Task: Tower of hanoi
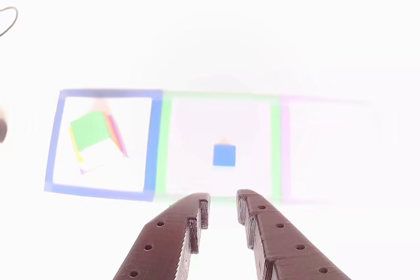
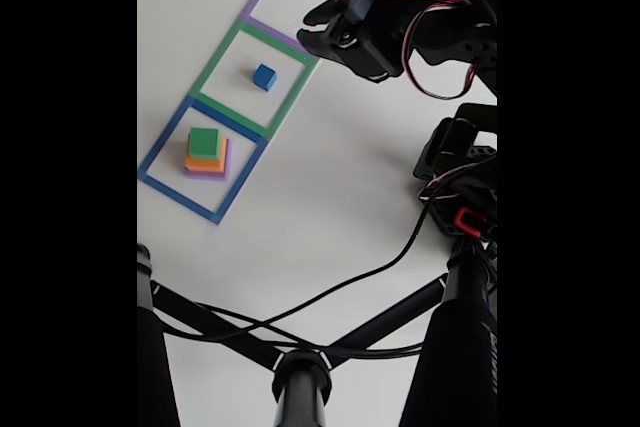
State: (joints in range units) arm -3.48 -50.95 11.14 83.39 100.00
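Blue cube (image 1: 224, 155) in green outline (image 2: 222, 61), gripper (image 1: 223, 206) parted, no legible writing

Other view heavily overexposed: purple outline (image 1: 286, 152) nearly washed out, far side gone. Stack (image 1: 98, 134) blurred, lower blocks hard to separate. Gripper (image 1: 223, 204) fingers cut off at bottom edge. Fixed view: arm (image 2: 420, 32) cropped top/right, fingertips unclear.

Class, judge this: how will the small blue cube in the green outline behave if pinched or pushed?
The blue cube has flat faces, so it should slide rather than roll. It looks small and matte, probably light and easy to grip. It sits apart from the stack, so nothing blocks it.
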